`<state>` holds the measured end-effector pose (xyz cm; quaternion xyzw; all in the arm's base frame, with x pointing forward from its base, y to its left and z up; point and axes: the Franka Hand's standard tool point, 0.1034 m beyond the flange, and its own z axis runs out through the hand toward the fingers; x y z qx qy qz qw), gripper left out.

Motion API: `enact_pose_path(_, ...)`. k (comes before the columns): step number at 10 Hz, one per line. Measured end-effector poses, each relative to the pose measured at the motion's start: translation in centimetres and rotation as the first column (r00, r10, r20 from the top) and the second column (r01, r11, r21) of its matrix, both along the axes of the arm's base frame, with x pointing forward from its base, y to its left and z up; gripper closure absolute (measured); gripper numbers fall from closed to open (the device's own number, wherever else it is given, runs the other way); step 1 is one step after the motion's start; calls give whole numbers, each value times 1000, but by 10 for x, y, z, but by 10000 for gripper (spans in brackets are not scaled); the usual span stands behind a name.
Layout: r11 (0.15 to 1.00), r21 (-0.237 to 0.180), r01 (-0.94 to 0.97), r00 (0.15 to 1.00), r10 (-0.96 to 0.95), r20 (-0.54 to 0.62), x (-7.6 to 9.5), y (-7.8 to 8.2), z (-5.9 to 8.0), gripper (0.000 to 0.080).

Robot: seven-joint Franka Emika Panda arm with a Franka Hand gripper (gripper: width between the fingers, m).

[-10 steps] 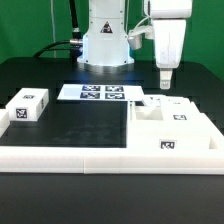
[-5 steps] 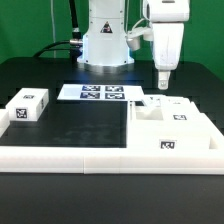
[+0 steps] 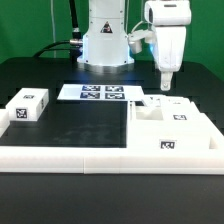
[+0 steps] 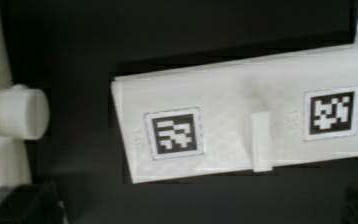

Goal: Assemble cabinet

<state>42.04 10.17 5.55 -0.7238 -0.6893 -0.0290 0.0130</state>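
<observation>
The cabinet (image 3: 172, 128), a large white box with square marker tags, lies on the black table at the exterior view's right. My gripper (image 3: 165, 84) hangs just above its back edge, over a small white tagged panel (image 3: 150, 101). In the wrist view my gripper (image 4: 194, 214) is open. Its dark fingers (image 4: 12, 205) stand far apart at the picture's edges with nothing between them. Below it lies the white panel (image 4: 229, 92), which carries two tags. A small white tagged block (image 3: 28, 107) sits apart at the exterior view's left.
The marker board (image 3: 95, 92) lies flat before the robot base (image 3: 105, 40). A long low white rail (image 3: 80, 157) runs along the table's front. A rounded white part (image 4: 5, 108) shows beside the panel in the wrist view.
The wrist has shifted very slightly above the cabinet's back edge. The jaws stay open and no part has moved.
</observation>
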Motion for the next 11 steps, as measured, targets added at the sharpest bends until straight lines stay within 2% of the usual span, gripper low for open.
enact_pose_path(3, 1000, 12, 16, 999, -15, -31, -7, -3, -19, 2)
enact_pose_path(11, 999, 24, 22, 998, -21, -61, -18, 0, -36, 16)
